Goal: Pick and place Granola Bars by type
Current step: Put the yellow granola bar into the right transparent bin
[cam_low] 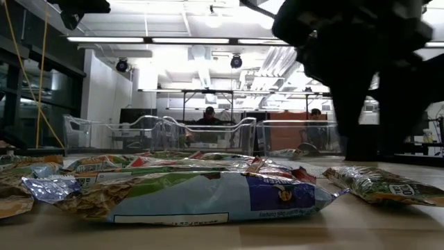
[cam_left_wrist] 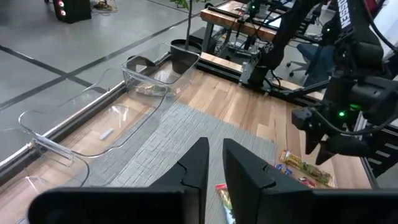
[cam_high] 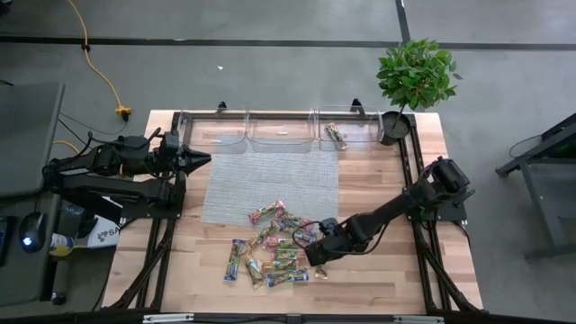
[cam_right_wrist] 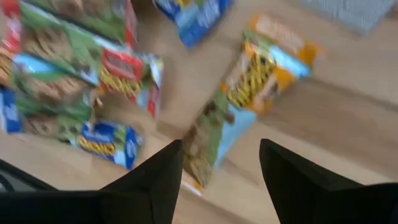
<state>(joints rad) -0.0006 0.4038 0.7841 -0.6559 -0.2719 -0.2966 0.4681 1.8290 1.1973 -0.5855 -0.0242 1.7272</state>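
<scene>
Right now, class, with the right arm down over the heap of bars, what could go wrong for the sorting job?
1. The granola bars lie overlapped in a heap, so the right gripper, fingers open above them, may catch two kinds at once.
2. Its open fingers may nudge neighbouring bars and scatter the pile.
3. Only one clear bin seems to hold a bar; the glossy wrappers could slip on the way there.
</scene>
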